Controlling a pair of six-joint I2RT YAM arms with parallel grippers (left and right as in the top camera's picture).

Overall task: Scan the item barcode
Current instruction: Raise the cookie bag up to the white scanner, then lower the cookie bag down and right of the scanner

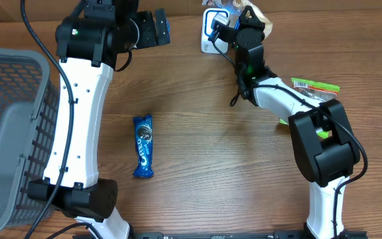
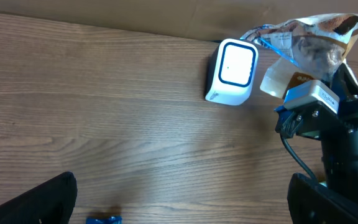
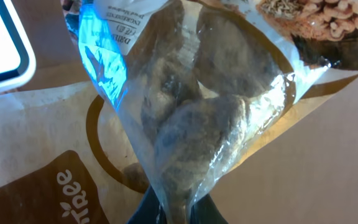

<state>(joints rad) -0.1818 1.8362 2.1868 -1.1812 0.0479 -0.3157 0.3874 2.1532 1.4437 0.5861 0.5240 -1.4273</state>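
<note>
- Right end effector [image 3: 174, 210] is pressed together on a thin edge of the snack bag [image 3: 197, 124].
- The bag is held over the far edge of the surface [image 1: 204, 133], right of the middle and just beside the scanner [image 2: 234, 70]. Whether the two touch, I cannot tell.
- Left end effector [image 1: 154, 28] is spread wide and empty, near the far edge, left of the scanner.
- Risk: the pinch is on slick film and the lumpy contents sit away from it, so the bag may sag or slide out.
- Risk: no barcode shows on the bag in any view. The code may face away from the scanner window, and creases or glare on the glossy film could spoil a read.
- Risk: the bag is close enough that a swing could knock the scanner askew.
- Surface: wood grain. Cookie pack [image 1: 143, 146] lies left of the middle, green packet [image 1: 316, 85] toward the right edge, basket [image 1: 5, 133] at the left edge.
- Room: a brown board [image 2: 104, 15] runs along the far edge. Nothing else shows.
</note>
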